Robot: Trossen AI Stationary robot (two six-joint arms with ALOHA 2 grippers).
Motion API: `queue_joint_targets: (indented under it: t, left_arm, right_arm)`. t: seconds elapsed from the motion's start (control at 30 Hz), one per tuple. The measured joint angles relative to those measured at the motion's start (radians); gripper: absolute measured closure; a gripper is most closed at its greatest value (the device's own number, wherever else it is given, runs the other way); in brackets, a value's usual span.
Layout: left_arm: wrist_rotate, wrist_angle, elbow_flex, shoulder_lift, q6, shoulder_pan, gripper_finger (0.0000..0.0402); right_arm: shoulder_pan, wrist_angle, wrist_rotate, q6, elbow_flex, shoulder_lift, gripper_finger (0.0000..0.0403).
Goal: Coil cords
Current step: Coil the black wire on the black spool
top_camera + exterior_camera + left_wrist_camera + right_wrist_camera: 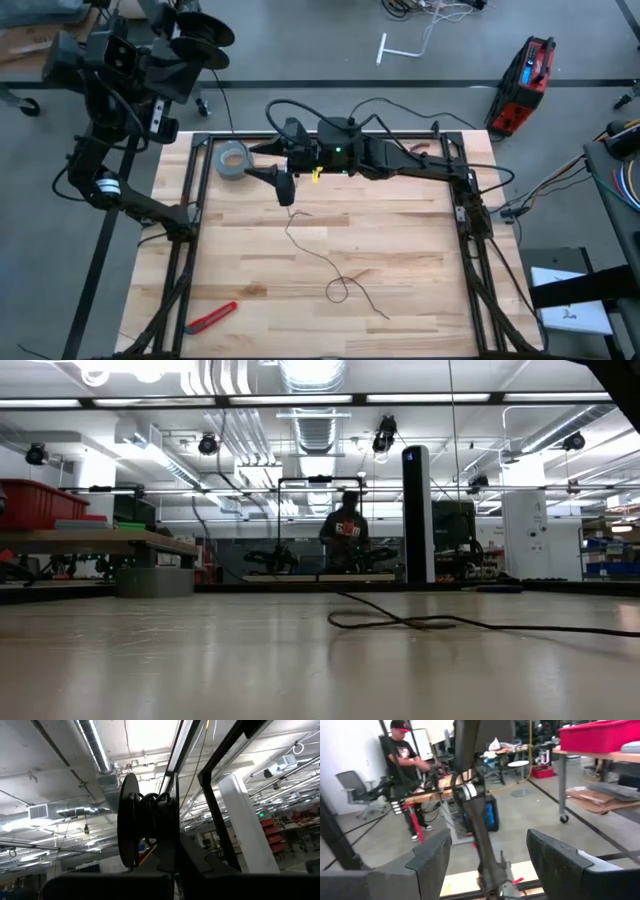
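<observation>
The thin, limp cord (330, 262) is lying mid-frame; pinching near its loop looks best. The right gripper's (490, 857) fingers are gaping empty, while the left gripper (172, 872) is clamping the reel (147, 822).

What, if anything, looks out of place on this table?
The reel is held up beyond the table in the left gripper, while the thin black cord sprawls looped and uncoiled on the wood. The right gripper hovers open near the cord's stretch up to the reel.
</observation>
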Motion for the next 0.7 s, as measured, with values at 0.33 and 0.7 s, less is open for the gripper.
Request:
queue_joint_targets:
  t: [0.33,0.7]
  left_arm:
    - [0.000,0.013,0.000,0.007,0.001,0.000,0.0401]
    - [0.000,0.022,0.000,0.021,-0.008,0.000,0.0401]
  right_arm:
    - [-0.011,0.059,0.010,-0.045,-0.001,0.009,0.0216]
    - [-0.024,-0.008,-0.052,-0.032,-0.003,0.035,0.0277]
